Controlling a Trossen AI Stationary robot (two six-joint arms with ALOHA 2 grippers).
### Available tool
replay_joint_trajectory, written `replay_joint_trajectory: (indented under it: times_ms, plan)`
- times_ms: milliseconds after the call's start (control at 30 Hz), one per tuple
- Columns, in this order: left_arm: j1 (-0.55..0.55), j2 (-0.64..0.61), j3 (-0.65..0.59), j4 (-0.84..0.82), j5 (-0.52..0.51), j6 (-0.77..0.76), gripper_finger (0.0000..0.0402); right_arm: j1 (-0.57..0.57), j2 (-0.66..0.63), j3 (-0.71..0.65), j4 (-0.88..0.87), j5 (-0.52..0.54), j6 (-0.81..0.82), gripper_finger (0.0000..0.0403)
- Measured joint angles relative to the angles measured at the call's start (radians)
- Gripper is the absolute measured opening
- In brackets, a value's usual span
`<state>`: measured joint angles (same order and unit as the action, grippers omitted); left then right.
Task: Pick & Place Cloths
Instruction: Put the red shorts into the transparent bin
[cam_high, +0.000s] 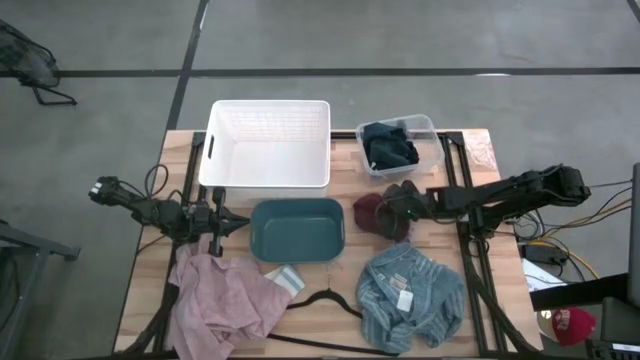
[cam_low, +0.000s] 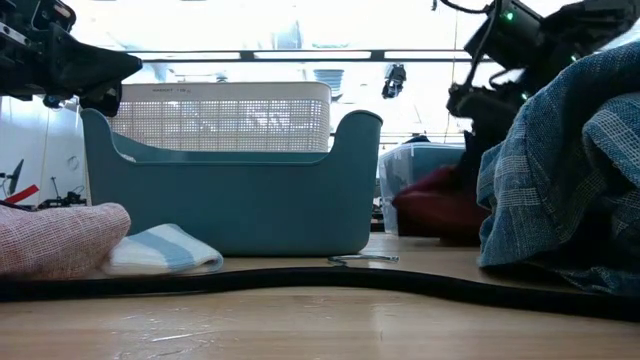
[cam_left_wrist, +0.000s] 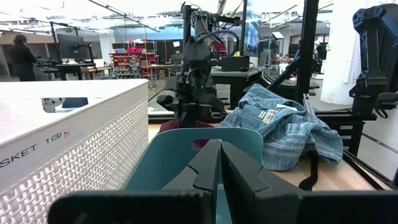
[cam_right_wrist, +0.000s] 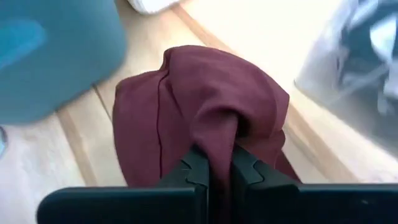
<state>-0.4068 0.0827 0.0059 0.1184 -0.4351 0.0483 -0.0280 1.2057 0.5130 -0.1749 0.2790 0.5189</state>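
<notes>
Maroon cloth (cam_right_wrist: 205, 106) is sitting pinched in the right gripper (cam_right_wrist: 214, 163) at the teal bin's (cam_high: 297, 228) three o'clock, while the navy cloth (cam_high: 388, 146) is lying binned and pink (cam_high: 220, 298), striped (cam_high: 412, 295) ones are waiting; left gripper (cam_left_wrist: 219, 163) is idling closed.

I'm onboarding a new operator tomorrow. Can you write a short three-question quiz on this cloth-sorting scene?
1. True or false: the right gripper is shut on the maroon cloth.
2. Which bin holds the navy cloth? A white bin B teal bin C clear bin
3. Which cloth lies beside the left gripper?

Key: 1 true. 2 C. 3 the pink cloth.
</notes>
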Motion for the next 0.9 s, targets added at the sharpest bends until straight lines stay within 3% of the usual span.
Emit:
replay_joint_trajectory:
  times_ms: [267, 600, 900]
  plan:
    - [0.0, 0.0, 0.0, 0.0, 0.0, 0.0, 0.0026, 0.0, 0.0, 0.1, -0.01, 0.0, -0.122, 0.0013]
    - [0.0, 0.0, 0.0, 0.0, 0.0, 0.0, 0.0026, 0.0, -0.002, 0.273, -0.177, 0.013, -0.22, 0.0012]
    - [0.0, 0.0, 0.0, 0.0, 0.0, 0.0, 0.0026, 0.0, -0.002, 0.407, -0.284, 0.177, -0.287, 0.0016]
